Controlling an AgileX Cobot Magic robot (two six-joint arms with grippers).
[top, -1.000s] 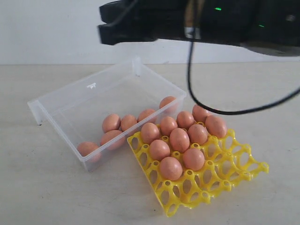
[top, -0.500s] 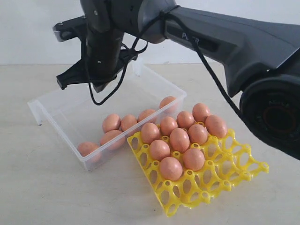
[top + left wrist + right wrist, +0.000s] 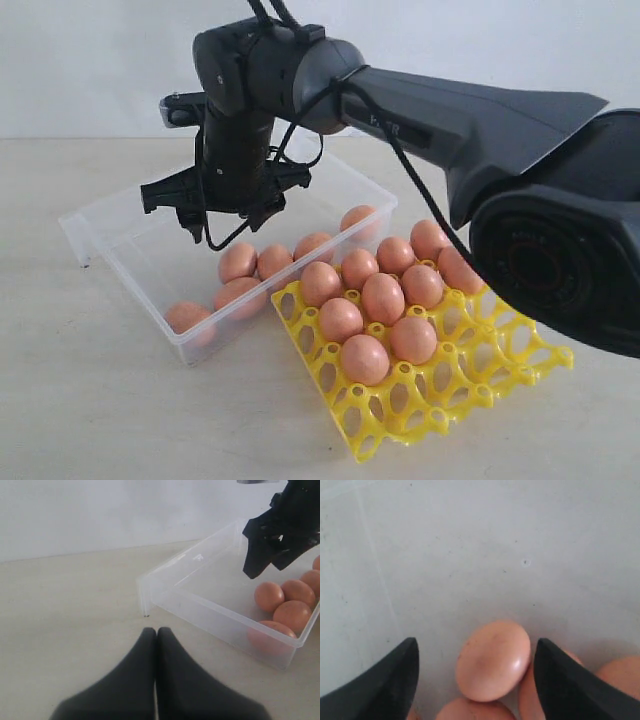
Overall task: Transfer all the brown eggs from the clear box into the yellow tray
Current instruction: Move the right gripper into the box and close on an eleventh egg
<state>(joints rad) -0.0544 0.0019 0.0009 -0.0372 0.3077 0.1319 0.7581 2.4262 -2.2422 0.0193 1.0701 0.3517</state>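
Brown egg partly behind arm

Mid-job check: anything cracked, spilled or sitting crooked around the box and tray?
Nothing stands out. The brown eggs look whole, each either in the clear box or seated in the yellow tray. The tray sits at an angle against the box wall, but nothing has spilled.

The right arm stretches across from the right. The right gripper points roughly down, jaws partly open. The left gripper has its jaws pressed together.
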